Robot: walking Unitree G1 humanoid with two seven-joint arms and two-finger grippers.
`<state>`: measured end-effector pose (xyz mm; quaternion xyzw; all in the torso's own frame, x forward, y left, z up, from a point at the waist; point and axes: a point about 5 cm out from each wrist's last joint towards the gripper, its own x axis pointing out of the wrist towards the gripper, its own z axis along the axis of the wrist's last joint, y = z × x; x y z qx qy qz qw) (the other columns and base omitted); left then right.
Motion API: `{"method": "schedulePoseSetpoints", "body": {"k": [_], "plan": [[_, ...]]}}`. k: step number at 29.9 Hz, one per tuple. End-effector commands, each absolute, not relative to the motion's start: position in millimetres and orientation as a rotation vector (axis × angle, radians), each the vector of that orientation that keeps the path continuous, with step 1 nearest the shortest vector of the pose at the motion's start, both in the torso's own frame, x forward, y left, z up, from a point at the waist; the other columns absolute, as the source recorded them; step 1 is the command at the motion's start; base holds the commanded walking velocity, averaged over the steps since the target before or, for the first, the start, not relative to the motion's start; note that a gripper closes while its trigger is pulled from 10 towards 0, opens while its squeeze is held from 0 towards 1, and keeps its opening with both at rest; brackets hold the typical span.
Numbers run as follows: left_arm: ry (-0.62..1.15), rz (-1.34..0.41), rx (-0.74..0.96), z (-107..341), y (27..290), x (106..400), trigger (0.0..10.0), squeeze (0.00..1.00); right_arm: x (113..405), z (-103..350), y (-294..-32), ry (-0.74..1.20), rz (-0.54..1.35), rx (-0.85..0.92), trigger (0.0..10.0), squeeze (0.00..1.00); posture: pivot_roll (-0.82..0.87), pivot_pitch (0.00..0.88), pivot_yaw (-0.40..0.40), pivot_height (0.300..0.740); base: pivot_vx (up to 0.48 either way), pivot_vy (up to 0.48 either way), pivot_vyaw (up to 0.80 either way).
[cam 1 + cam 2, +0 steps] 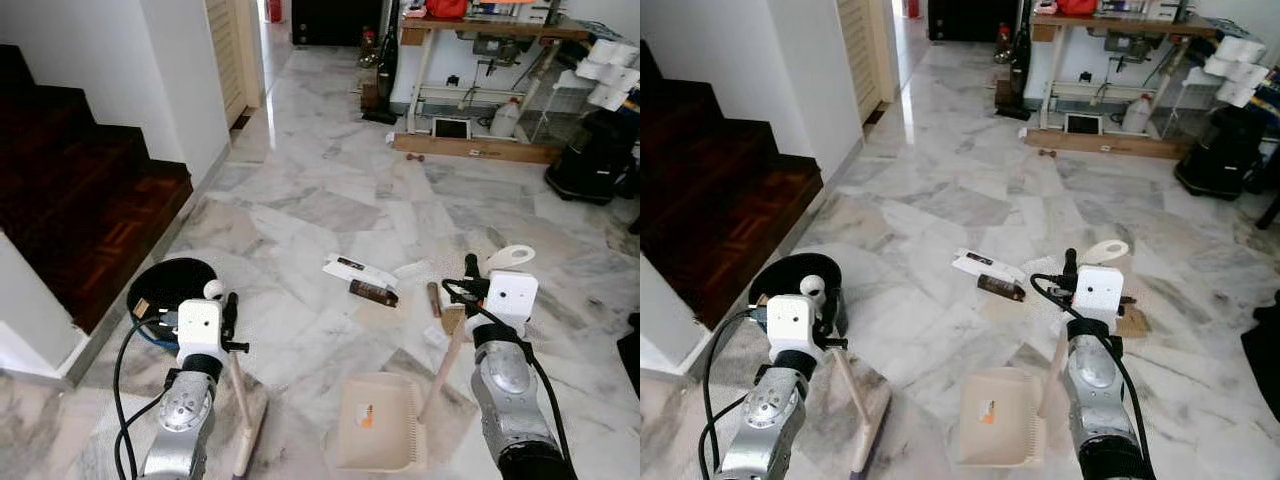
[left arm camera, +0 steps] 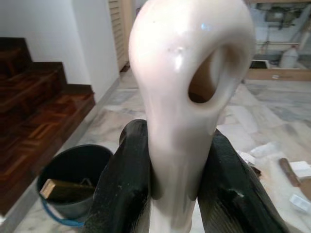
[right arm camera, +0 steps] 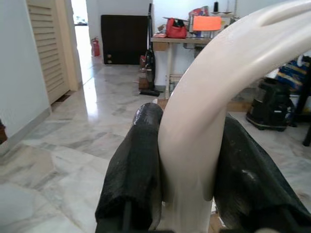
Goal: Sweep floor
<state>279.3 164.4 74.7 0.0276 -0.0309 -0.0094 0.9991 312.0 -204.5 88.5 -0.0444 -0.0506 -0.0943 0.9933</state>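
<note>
Left gripper (image 2: 177,194): it is holding the cream broom handle (image 2: 180,97) near its top; the two black fingers (image 2: 121,184) are pressing on both sides of the handle, just under the loop with the hanging hole.
Broom head (image 1: 250,425): it is resting on the marble floor (image 1: 330,190) to the right of the left arm, and the handle is leaning up toward the left gripper.
Right gripper (image 3: 187,179): it is clamping the cream dustpan handle (image 3: 214,97); the jaws are pinching it from both sides, below the curved top end.
Dustpan (image 1: 378,422): the beige pan is sitting flat on the floor between the two arms, nearer to the right arm, and its handle is rising to the right gripper.
Bucket (image 1: 170,285): a dark round bucket is standing on the floor just beyond the left gripper, near the foot of the dark wooden stairs (image 1: 80,190).
Litter (image 1: 372,291): a dark small object, a white flat packet (image 1: 358,268) and some small pieces are lying on the floor beyond the dustpan, apart from it.
Far side: a wooden table (image 1: 480,35) with things on it is standing by the far wall, and a black vacuum cleaner is sitting at the right.
</note>
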Motion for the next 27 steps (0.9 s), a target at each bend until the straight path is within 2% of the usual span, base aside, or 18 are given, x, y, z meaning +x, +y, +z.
{"method": "schedulePoseSetpoints", "body": {"k": [1,6,27], "plan": [[-0.109,-0.023,0.045,85.7,162.6,284.9,10.0,0.00,319.9,103.0,-202.6,-0.159,-0.183,-0.079,10.0,0.00,0.02,0.000,-0.007,0.740,0.247,0.000,0.00],[-0.107,-0.021,0.043,84.7,162.9,283.6,10.0,0.00,321.0,102.0,-200.8,-0.147,-0.171,-0.076,10.0,0.00,0.03,0.000,-0.011,0.740,0.266,0.000,-0.58],[-0.107,-0.013,0.038,85.5,163.6,283.9,10.0,0.00,323.7,105.7,-197.7,-0.156,-0.147,-0.078,10.0,0.00,0.02,0.000,-0.015,0.740,0.296,0.000,-0.03]]}}
